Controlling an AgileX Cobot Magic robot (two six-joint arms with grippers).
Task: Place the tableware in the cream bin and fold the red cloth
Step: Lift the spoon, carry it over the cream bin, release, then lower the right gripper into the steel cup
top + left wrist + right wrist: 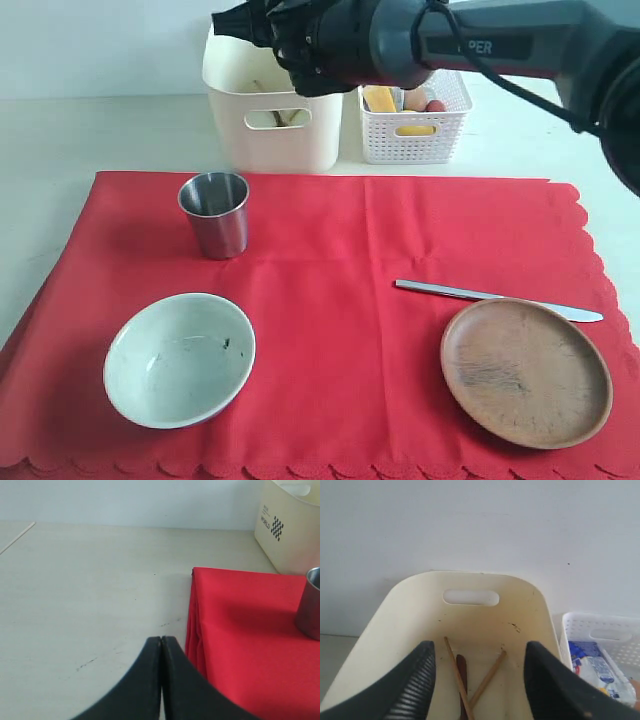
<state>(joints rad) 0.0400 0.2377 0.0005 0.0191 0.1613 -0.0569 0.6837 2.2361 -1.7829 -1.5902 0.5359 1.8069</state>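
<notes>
Right gripper (479,649): jaws half open, nothing between them. It hangs over the open top of the bin (270,125).

Bin: cream, smooth-walled, with rounded corners and oval handle cut-outs. It stands on the table (75,590) just beyond the cloth's far edge. On its floor lie two wooden chopsticks (454,670), crossed, with a dark spoon (463,667) between them.

Left gripper (161,640): jaws pressed together, empty, over bare table just beside the cloth's left edge.

Cloth (330,300): bright red, spread flat, creased, scalloped along the near and right edges. Its left edge shows layered folds in the left wrist view.

On the cloth:
- Steel cup (215,213): upright, far left.
- Pale bowl (180,358): upright, near left, dark marks inside.
- Brown wooden plate (526,371): near right.
- Metal knife (497,295): lying flat just beyond the plate's far rim.

A white lattice basket (415,130) stands just right of the bin and holds yellow items.
</notes>
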